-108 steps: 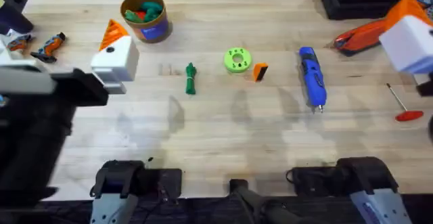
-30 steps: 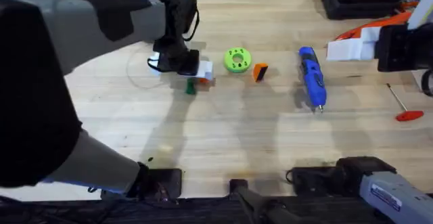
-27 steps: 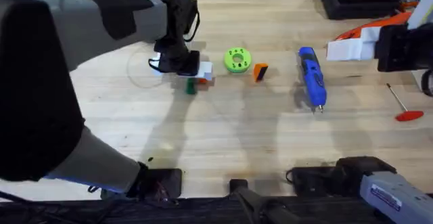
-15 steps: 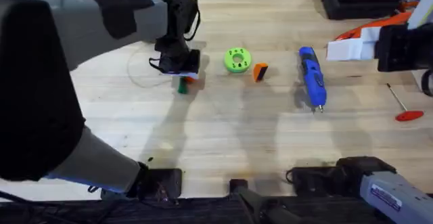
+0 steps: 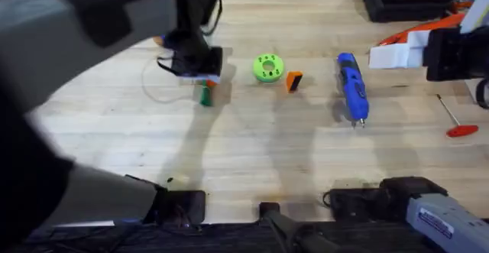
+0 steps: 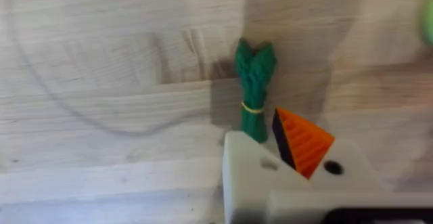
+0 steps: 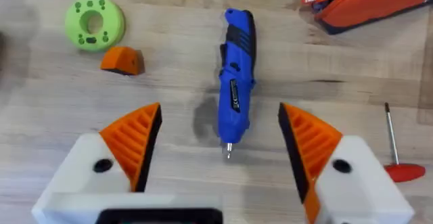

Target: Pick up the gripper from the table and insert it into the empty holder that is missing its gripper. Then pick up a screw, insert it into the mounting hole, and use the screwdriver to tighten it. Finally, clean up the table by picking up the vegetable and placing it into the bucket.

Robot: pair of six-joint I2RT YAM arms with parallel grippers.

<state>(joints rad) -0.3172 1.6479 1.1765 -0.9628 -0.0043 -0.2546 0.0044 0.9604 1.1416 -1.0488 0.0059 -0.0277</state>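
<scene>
- Light wooden bench carries everything.
- Left arm rises close under the overhead camera as a big dark blur, reaching across to the far left-centre of the bench; left hand is over the vegetable. In the left wrist view one orange ribbed pad sits against the stalk, other finger a bare white holder with no pad, so can't tell if it's pinching or just touching.
- Right hand hangs above the right side of the bench, fingers spread wide, holding nothing, blue screwdriver between them below.
- Chunky bright-blue electric screwdriver lies on the bench right of centre, dark tip toward the arm bases.
- Thin metal-shafted tool with a red handle lies near the right edge.
- Lime-green round disc sits mid-bench.
- Slim dark-green knobbly toy vegetable is at the left hand's fingertips, left of the disc.
- Small orange wedge-shaped gripper block with a black end lies just right of the disc.
</scene>
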